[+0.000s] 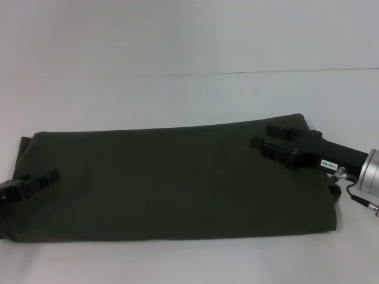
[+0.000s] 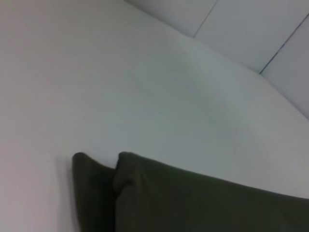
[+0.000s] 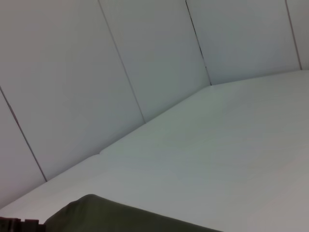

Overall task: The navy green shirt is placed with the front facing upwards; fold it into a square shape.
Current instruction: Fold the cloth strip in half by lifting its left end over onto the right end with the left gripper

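The navy green shirt point(image 1: 172, 183) lies on the white table as a long band folded across the head view, plain green side up, with no print showing. My right gripper point(image 1: 273, 141) rests over the band's far right end, open, with green cloth showing between its two black fingers point(image 1: 267, 149). At the band's left end my left gripper point(image 1: 32, 183) reaches in over the cloth's edge. A folded edge of the shirt point(image 2: 193, 203) fills the bottom of the left wrist view. A rounded bit of the shirt point(image 3: 116, 217) shows in the right wrist view.
The white table point(image 1: 189, 94) runs wide beyond the shirt to a thin seam line at the back. Pale panelled walls point(image 3: 120, 58) stand behind the table. The silver wrist and cable of the right arm point(image 1: 370, 174) hang past the shirt's right end.
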`<move>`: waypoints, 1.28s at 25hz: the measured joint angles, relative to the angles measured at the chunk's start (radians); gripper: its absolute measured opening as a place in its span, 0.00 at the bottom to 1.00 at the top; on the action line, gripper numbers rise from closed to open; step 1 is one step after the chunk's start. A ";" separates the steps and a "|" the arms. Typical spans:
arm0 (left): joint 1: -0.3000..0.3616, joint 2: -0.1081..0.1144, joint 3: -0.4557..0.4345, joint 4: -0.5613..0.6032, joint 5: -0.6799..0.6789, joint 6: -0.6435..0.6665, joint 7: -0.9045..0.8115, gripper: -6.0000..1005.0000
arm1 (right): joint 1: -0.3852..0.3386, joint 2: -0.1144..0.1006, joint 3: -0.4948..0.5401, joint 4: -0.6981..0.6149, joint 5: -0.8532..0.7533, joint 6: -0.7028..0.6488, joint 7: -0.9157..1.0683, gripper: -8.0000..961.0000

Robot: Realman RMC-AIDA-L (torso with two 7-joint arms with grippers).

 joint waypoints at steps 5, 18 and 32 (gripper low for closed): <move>0.002 0.000 -0.001 -0.013 0.005 -0.026 -0.001 0.93 | 0.002 -0.001 0.000 0.000 -0.001 0.000 0.001 0.66; 0.043 0.000 -0.021 0.012 0.007 0.059 0.008 0.93 | 0.006 -0.001 0.000 0.000 -0.001 -0.001 0.004 0.66; 0.049 0.003 -0.065 0.077 -0.010 0.165 0.009 0.93 | 0.028 0.000 -0.154 -0.005 -0.001 -0.037 -0.033 0.66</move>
